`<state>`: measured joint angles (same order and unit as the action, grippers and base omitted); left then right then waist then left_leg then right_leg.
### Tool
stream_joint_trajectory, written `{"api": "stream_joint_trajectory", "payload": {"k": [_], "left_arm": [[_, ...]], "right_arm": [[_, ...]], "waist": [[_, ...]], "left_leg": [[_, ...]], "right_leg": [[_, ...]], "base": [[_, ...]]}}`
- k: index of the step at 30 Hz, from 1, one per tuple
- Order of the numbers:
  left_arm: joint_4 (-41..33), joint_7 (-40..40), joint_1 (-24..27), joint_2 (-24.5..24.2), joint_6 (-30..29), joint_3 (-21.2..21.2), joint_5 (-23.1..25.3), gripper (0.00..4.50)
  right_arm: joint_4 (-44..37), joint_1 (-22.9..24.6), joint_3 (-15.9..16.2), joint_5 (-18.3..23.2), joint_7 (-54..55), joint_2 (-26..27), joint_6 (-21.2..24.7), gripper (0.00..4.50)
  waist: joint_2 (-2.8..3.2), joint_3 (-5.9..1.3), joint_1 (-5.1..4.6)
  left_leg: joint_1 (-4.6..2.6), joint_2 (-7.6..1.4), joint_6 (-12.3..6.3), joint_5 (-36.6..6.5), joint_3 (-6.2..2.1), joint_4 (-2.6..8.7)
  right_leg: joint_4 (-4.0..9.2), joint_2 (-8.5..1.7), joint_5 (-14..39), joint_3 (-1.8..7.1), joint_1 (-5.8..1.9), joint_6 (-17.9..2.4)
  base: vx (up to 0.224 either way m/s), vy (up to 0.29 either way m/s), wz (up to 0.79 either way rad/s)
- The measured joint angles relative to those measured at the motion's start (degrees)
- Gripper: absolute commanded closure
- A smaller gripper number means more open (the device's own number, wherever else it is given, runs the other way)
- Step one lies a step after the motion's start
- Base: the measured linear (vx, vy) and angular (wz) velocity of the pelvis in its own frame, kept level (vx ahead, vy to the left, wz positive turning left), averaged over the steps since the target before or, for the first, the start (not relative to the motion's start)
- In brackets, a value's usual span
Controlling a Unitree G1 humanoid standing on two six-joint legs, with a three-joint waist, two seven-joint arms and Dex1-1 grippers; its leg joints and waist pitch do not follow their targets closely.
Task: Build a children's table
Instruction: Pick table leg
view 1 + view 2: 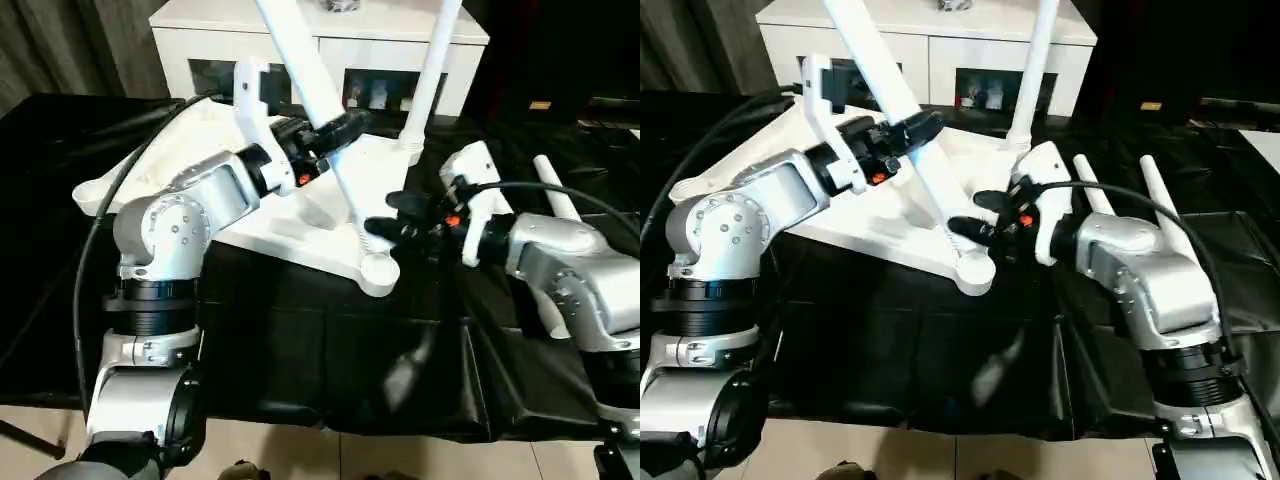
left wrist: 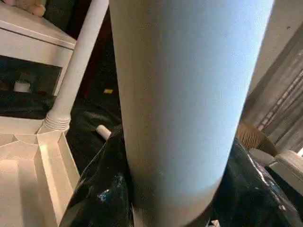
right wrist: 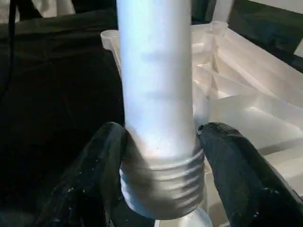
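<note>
The white tabletop (image 1: 300,225) lies underside up on the black-covered table. One white leg (image 1: 428,70) stands upright in its far corner socket. A second leg (image 1: 305,60) leans over the tabletop, its threaded end (image 3: 161,189) at the near corner socket (image 1: 378,272). My left gripper (image 1: 335,128) is shut on this leg partway up its shaft, which shows between the black fingers (image 2: 94,194). My right gripper (image 1: 385,215) is shut on the same leg low down, with a finger (image 3: 102,165) pressed on each side of the thread.
Two loose white legs (image 1: 1160,205) (image 1: 1088,185) lie on the black cloth (image 1: 300,350) to the right, behind my right forearm. A white cabinet (image 1: 320,40) with glass-fronted compartments stands just behind the table. The table's front edge runs below my arms.
</note>
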<state>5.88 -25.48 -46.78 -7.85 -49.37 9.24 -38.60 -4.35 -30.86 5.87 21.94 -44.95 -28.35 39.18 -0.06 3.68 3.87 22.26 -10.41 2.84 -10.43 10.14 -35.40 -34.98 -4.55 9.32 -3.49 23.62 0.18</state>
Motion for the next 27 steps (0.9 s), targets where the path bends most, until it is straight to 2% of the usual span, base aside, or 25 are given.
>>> {"api": "stream_joint_trajectory", "payload": {"k": [3, 7, 10, 12, 14, 18, 21, 23, 25, 27], "left_arm": [[0.00, -0.01, 0.12, 0.04, -0.04, -0.21, 0.00, 2.62], [0.17, -0.02, 0.12, 0.08, 0.71, -0.59, 0.17, 2.62], [1.16, -0.67, -0.19, -0.05, 2.26, -1.46, 1.44, 2.62], [2.25, -1.81, -1.04, -1.38, 3.56, -2.64, 2.88, 2.62], [2.82, -2.08, -2.20, -2.06, 4.05, -2.82, 3.54, 2.62], [2.69, -3.12, -2.99, -3.13, 4.31, -2.81, 3.49, 2.62], [2.58, -4.29, -2.99, -3.33, 5.36, -3.87, 4.07, 2.62], [2.52, -4.42, -2.99, -3.00, 6.39, -4.85, 4.85, 2.62], [2.16, -4.52, -2.98, -2.50, 7.86, -6.22, 6.00, 2.62], [2.12, -4.97, -2.93, -2.77, 8.49, -7.49, 7.09, 2.62]], "right_arm": [[0.23, -0.01, 0.91, -0.38, -0.48, -0.67, -1.16, 1.71], [0.54, -0.33, 1.30, -0.81, -0.55, -1.05, -1.82, 1.71], [0.85, -0.50, 1.29, -1.65, -0.19, -0.86, -2.09, 1.71], [1.32, -0.49, 0.65, -1.90, 1.41, 1.05, -3.31, 1.71], [2.01, -0.49, -0.63, -1.33, 3.33, 3.32, -3.52, 1.42], [2.08, -0.43, -2.50, 0.40, 5.15, 4.74, -3.47, 1.16], [1.37, 0.05, -4.14, 1.94, 5.66, 5.70, -3.11, 0.90], [0.89, 0.18, -6.46, 3.98, 5.74, 6.85, -2.30, 0.85], [0.81, 0.58, -8.66, 6.94, 5.77, 7.78, -1.09, 0.47], [0.60, 1.10, -9.84, 8.69, 5.74, 7.93, -0.15, 0.47]], "waist": [[0.00, 0.00, -0.08], [-0.49, 0.11, -0.34], [-0.55, 0.09, -0.41], [-0.21, 0.13, -0.46], [0.07, 0.04, -0.53], [0.77, -0.01, -0.46], [0.71, 0.02, -0.39], [0.05, 0.06, -0.35], [-1.14, 0.14, -0.22], [-1.59, 0.12, -0.22]], "left_leg": [[0.01, 0.00, -0.01, 0.00, 0.00, -0.03], [0.00, -0.04, -0.01, 0.01, 0.00, -0.03], [0.00, -0.04, -0.01, 0.01, 0.01, -0.09], [0.01, -0.03, -0.01, 0.00, -0.03, -0.14], [-0.01, -0.02, -0.01, 0.00, -0.03, -0.14], [-0.02, -0.02, 0.00, 0.00, -0.06, -0.14], [-0.01, -0.05, 0.00, 0.00, -0.07, -0.13], [-0.08, -0.05, -0.01, 0.01, 0.00, -0.10], [-0.08, -0.22, 0.04, 0.03, -0.02, -0.10], [-0.08, -0.24, 0.05, 0.04, 0.02, -0.14]], "right_leg": [[0.00, 0.00, 0.00, 0.00, 0.00, 0.00], [-0.04, 0.01, 0.00, -0.01, 0.00, 0.00], [-0.02, 0.01, -0.02, 0.00, -0.01, -0.04], [-0.01, 0.02, -0.06, -0.02, -0.02, -0.08], [-0.03, 0.01, -0.07, -0.02, -0.02, -0.10], [-0.02, 0.01, -0.07, -0.04, -0.06, -0.11], [-0.04, 0.02, -0.07, -0.06, -0.07, -0.11], [-0.14, 0.00, -0.07, -0.03, -0.07, -0.10], [-0.13, 0.05, -0.06, -0.15, -0.07, -0.09], [-0.09, 0.06, -0.08, -0.14, -0.09, -0.11]], "base": [[0.000, 0.000, 0.00], [0.000, 0.000, 0.00], [0.000, 0.000, 0.00], [0.000, 0.000, 0.00], [0.000, 0.000, 0.00], [0.000, 0.000, 0.00], [0.000, 0.000, 0.00], [0.000, 0.000, 0.00], [0.000, 0.000, 0.00], [0.000, 0.000, 0.00]]}}
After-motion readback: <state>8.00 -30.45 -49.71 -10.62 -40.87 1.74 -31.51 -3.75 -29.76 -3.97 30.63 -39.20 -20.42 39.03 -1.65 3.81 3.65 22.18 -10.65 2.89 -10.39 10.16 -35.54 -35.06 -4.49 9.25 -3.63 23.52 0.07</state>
